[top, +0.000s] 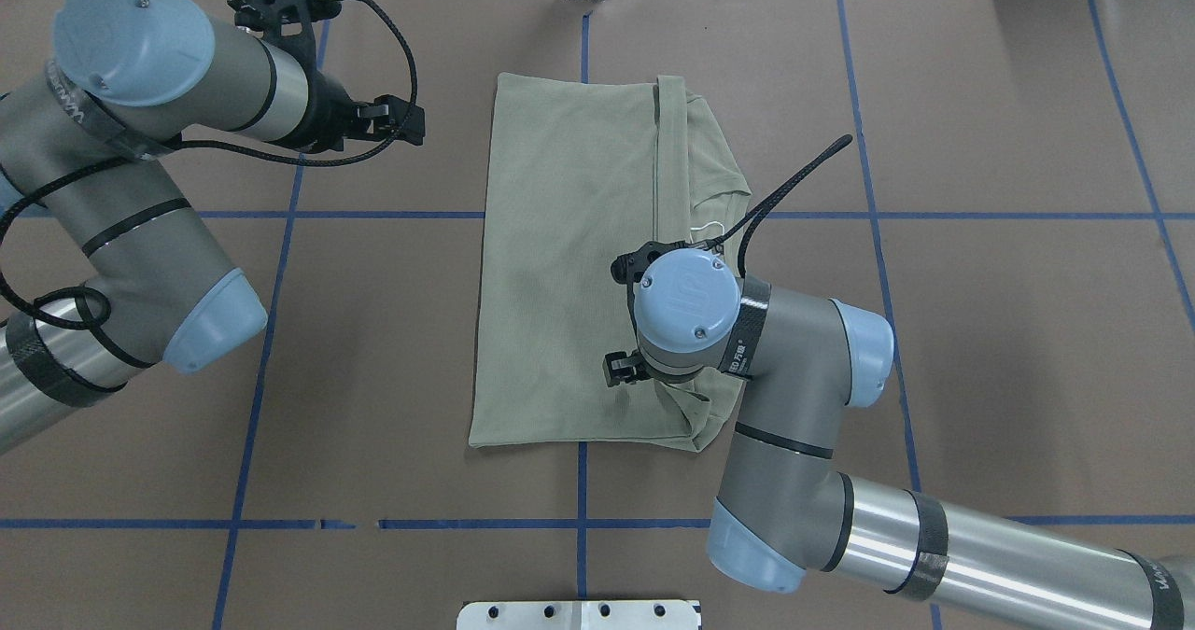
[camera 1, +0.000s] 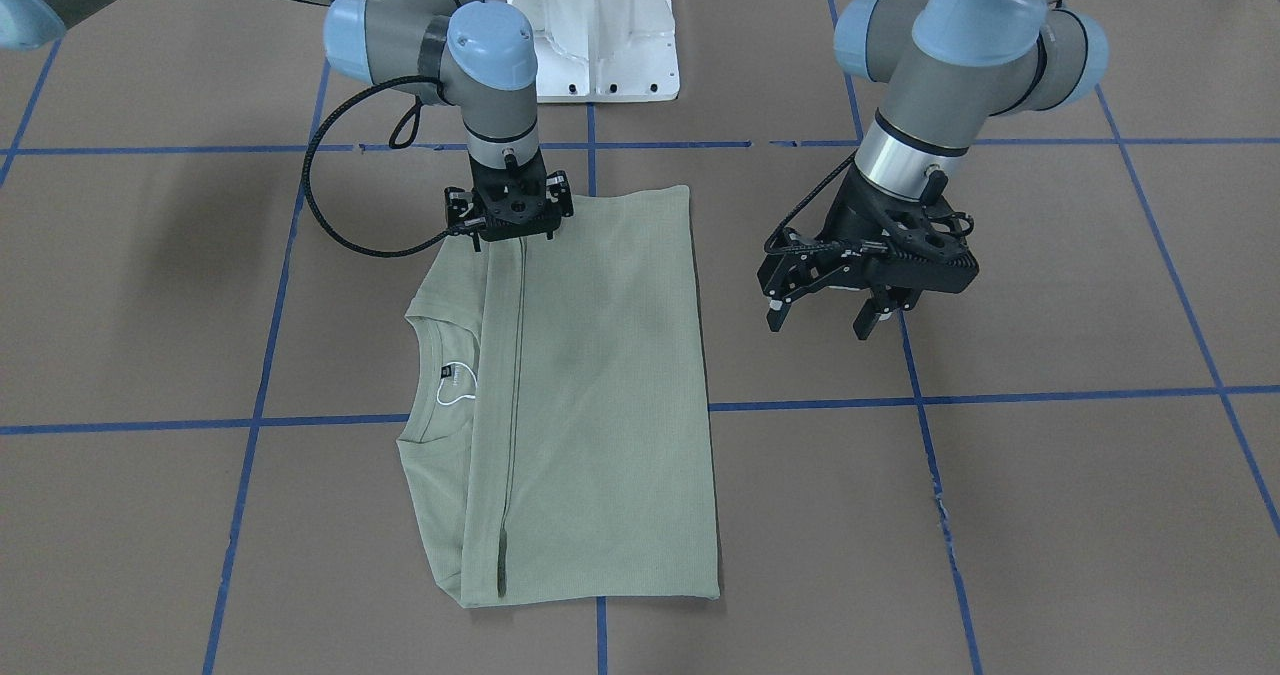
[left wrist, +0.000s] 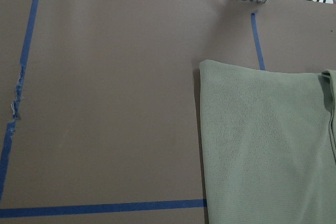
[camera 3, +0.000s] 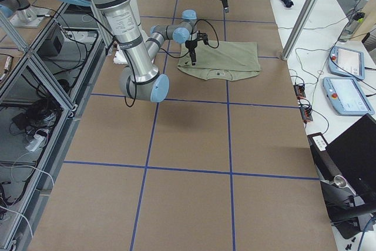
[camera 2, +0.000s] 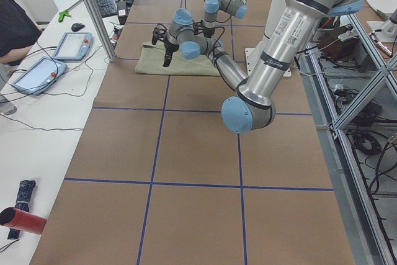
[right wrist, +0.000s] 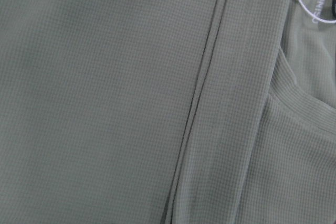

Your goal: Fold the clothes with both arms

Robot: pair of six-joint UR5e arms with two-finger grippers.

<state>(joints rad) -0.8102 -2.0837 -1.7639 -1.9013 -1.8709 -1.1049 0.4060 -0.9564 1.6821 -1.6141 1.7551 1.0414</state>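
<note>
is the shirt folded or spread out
Partly folded: the shirt is a rectangle with a fold edge beside the collar, no sleeves showing.

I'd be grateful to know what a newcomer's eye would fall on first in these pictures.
A sage-green shirt, folded into a rectangle with its collar showing on one side, lies at the middle of the brown table. The right end effector points down at the shirt's edge nearest the robot, its grip open, while the left end effector hangs open over bare table beside the shirt.
</note>
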